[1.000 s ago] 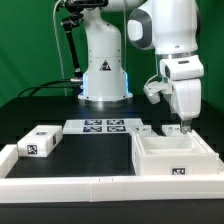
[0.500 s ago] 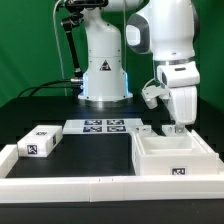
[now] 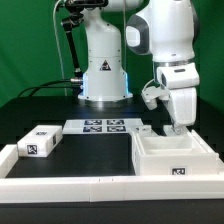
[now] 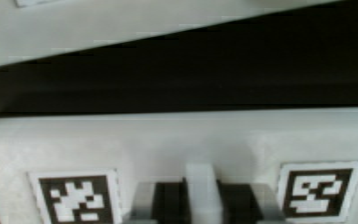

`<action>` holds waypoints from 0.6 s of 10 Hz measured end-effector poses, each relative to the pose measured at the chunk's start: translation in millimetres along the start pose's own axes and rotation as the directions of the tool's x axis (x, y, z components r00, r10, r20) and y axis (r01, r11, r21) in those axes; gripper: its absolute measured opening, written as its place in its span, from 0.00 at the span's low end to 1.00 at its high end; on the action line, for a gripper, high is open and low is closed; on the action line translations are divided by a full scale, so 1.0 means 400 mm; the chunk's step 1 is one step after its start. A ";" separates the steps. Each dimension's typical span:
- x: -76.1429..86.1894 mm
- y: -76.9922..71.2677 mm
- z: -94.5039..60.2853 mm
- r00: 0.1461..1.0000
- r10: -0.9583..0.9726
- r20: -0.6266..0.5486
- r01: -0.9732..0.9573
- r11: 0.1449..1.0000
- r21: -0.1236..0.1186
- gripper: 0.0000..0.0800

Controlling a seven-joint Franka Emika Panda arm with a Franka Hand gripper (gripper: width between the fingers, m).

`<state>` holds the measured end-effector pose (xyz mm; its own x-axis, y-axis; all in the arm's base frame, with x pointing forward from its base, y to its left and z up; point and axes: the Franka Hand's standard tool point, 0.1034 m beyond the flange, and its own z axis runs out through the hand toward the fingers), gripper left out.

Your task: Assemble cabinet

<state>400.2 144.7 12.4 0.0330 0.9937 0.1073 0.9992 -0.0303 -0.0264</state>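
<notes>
**My hand low at the far wall of the box**

Nearest in the exterior view lay the long low white rail (image 3: 80,184), running across the front edge of the black table (image 3: 95,155). Just behind it, on the exterior view's right, stood the cabinet box (image 3: 160,165), open at the top, with a square black-and-white tag (image 3: 180,170) on its near wall. Well apart from it, on the exterior view's left, a loose white block (image 3: 38,142) lay with tags on its top and side.

Farther back, my gripper (image 3: 178,128) pointed straight down at the far wall of the cabinet box, its tip below the level of the rim. My fingers were clamped on a narrow white ridge, but I could not tell whether it was that wall. The exterior view was too small to show it, and the wrist view showed only a blurred fingertip on either side of the ridge.

The wrist view was blurred. It showed a white face (image 4: 176,140) close up, bearing two tags (image 4: 73,198) (image 4: 318,190) with a narrow white ridge (image 4: 202,190) between my fingertips.

Just beside the box's far corner sat a small white piece (image 3: 146,130). The marker board (image 3: 105,126) lay flat past the middle of the table. Behind everything rose my arm's white base (image 3: 103,70).
</notes>
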 end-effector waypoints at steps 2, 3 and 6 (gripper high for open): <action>-0.001 0.000 -0.002 1.000 0.001 0.003 -0.001 1.000 0.003 0.08; -0.009 0.006 -0.036 1.000 0.000 0.030 -0.001 1.000 0.016 0.08; -0.034 0.034 -0.115 0.998 0.001 0.065 0.000 1.000 -0.008 0.09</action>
<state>414.4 125.6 56.0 0.0324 0.9986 0.0428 0.9993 -0.0316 -0.0188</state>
